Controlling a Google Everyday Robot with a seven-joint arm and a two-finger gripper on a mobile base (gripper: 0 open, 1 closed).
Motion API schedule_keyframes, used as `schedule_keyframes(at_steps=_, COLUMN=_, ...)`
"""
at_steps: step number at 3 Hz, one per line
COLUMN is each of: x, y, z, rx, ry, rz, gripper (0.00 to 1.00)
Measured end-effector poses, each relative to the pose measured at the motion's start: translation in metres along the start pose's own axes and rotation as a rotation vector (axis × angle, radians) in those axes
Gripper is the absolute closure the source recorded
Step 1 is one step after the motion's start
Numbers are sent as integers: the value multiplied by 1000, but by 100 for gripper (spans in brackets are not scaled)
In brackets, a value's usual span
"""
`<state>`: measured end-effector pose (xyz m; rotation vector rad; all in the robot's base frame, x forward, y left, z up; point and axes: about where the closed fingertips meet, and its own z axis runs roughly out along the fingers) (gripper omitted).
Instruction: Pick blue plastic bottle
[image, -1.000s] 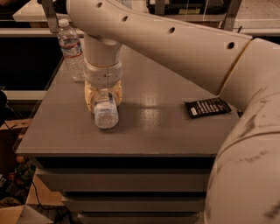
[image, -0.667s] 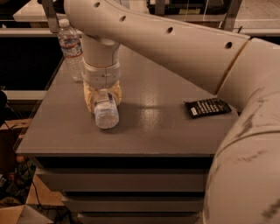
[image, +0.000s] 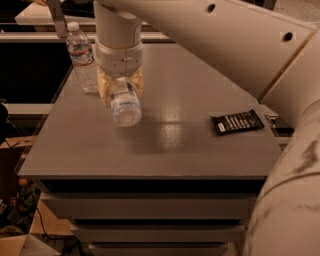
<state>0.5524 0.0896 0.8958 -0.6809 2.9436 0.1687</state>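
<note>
The blue plastic bottle (image: 125, 107) is held lying on its side, its clear round base toward the camera. It hangs a little above the grey table top (image: 165, 145). My gripper (image: 121, 91) reaches down from the white arm at the table's back left. Its yellowish fingers (image: 103, 86) are shut around the bottle's body. The bottle's cap and most of its label are hidden behind the gripper.
A clear ribbed bottle (image: 83, 60) with a white-and-red label band stands upright just left of the gripper, near the table's back left edge. A black snack packet (image: 237, 121) lies on the right side. The arm's white links (image: 260, 45) fill the upper right.
The gripper has risen with the bottle in it, so the bottle has come up off the table top. The upright bottle and the packet have not moved.
</note>
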Motion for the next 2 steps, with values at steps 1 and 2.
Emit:
schedule_keyframes(at_steps=1, x=-14, y=-6, z=-29, rx=-9, ry=-41, rz=-10, gripper=100)
schedule_keyframes(at_steps=2, x=-17, y=-7, z=-29, rx=-22, ry=-48, rz=-11, gripper=100)
